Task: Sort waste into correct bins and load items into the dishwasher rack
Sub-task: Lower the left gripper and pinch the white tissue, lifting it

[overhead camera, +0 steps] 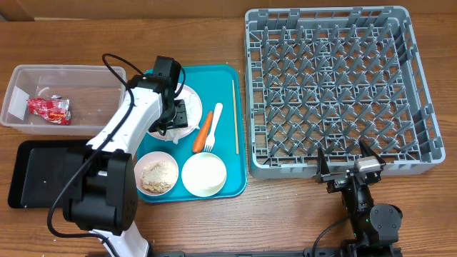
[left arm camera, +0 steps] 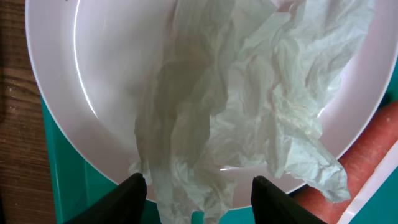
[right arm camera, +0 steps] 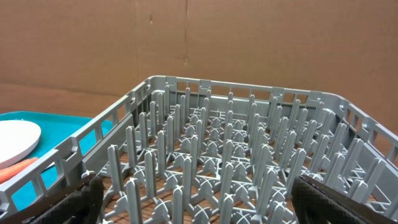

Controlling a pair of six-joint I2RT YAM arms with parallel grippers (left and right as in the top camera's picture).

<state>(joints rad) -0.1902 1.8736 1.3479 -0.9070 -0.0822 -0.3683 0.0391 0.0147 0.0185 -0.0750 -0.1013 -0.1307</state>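
Far left, the clear tub (overhead camera: 64, 93) holds the red snack wrapper (overhead camera: 48, 109), and the black tray (overhead camera: 36, 171) lies just in front of it. Moving right, the left arm reaches over the teal tray (overhead camera: 228, 78), and the left gripper (left arm camera: 199, 199) hangs low over the white plate (left arm camera: 93, 93). Its jaws are partly spread and straddle the lower end of the crumpled tissue (left arm camera: 249, 112), which lies on the plate. There's a gap at one finger, so no pinch. Just right of the plate lie the carrot (overhead camera: 203, 132) and white fork (overhead camera: 214, 121), side by side, then a chopstick (overhead camera: 234, 118) along the tray's edge. At the tray's near end sit a bowl of rice scraps (overhead camera: 158, 175) and an empty bowl (overhead camera: 204, 175). Further right sits the grey rack (overhead camera: 335, 86). The right gripper (overhead camera: 345, 158) waits at its near wall, fully released and holding nothing.
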